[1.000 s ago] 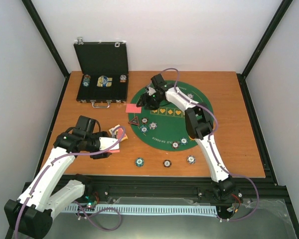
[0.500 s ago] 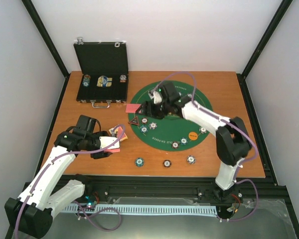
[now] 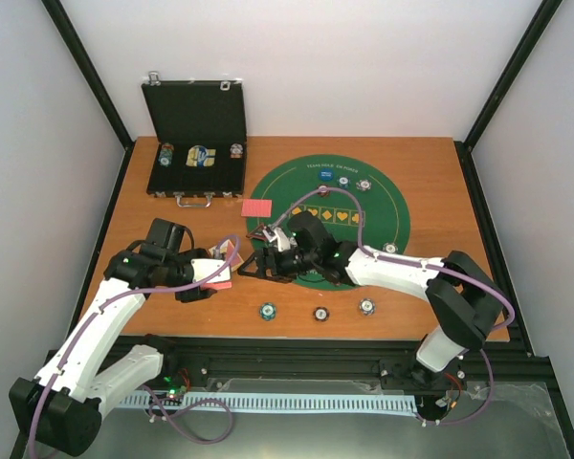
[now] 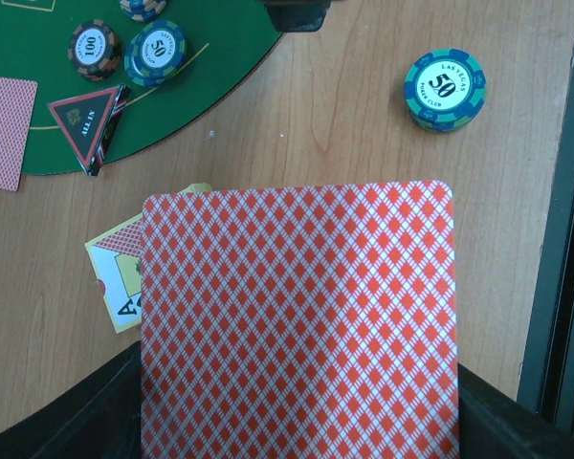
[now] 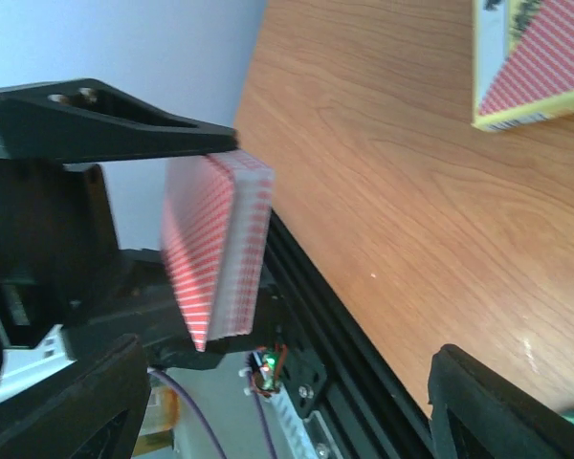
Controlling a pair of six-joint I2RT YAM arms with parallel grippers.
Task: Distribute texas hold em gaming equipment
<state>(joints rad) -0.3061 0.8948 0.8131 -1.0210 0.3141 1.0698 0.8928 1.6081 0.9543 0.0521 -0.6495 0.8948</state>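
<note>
Left gripper (image 3: 213,277) is clamped on the deck of red-backed cards (image 4: 297,325), which looks lifted off the worktop (image 3: 440,191). We read this as presenting the deck so the other arm can pull cards off and deal them. Right gripper (image 5: 277,402) faces it with its fingers spread wide and nothing between them. The deck sits just ahead of its opening, not yet inside.

Around the grippers:
- **Card box:** the card box (image 4: 115,277) lies flat just under one side of the held deck, partly hidden by it.
- **Ahead of the left gripper:** the triangle marker (image 4: 86,120) sits on the edge of the green mat (image 3: 373,206). A brown chip (image 4: 94,50) and a blue chip (image 4: 156,53) sit side by side just beyond it, and a single card (image 4: 2,129) lies further to that side.
- **Other side:** a green-blue chip (image 4: 445,88) sits alone on bare wood.
- **Black case:** the black case (image 3: 196,115) is well apart.

In the way:
- **Left jaws:** they cover two opposite side edges of the deck in the right wrist view, so we judge the broad faces and the end between them are open to pinch.
- **Card box:** it is close underneath, so a low approach could nudge it.
</note>
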